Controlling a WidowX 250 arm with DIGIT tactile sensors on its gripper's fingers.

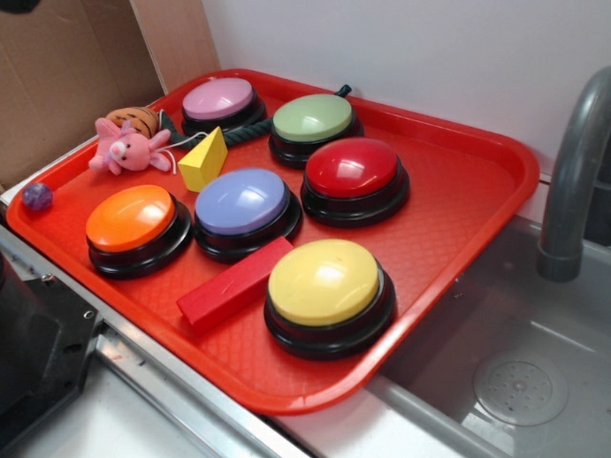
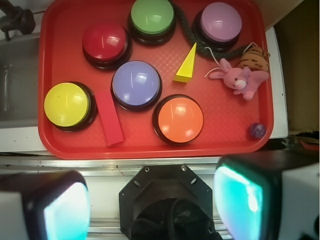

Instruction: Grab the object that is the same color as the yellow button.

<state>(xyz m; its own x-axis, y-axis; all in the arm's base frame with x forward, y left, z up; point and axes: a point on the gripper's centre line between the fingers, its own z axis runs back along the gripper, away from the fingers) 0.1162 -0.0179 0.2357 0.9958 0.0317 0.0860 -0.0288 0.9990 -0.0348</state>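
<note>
Yellow wedge [image 1: 203, 160] unmarked, yellow button [image 1: 325, 282] unlabelled

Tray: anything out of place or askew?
Nothing spilled or damaged. Only oddity: the red block lies diagonally, wedged between the yellow button and purple button. The yellow wedge sits clear near the pink plush.

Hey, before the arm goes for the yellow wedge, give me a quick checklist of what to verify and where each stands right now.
1. Wedge in view, nothing covering it: ok.
2. Color matches the yellow button: ok.
3. Gripper open, fingers wide apart: ok.
4. Gripper over the wedge: not ok; it sits off the tray's near edge.
5. Room beside the wedge: cannot tell for sure; the purple button, rope and pink toy's string lie close.
6. Red block out of the way: ok, it lies by the yellow button.
</note>
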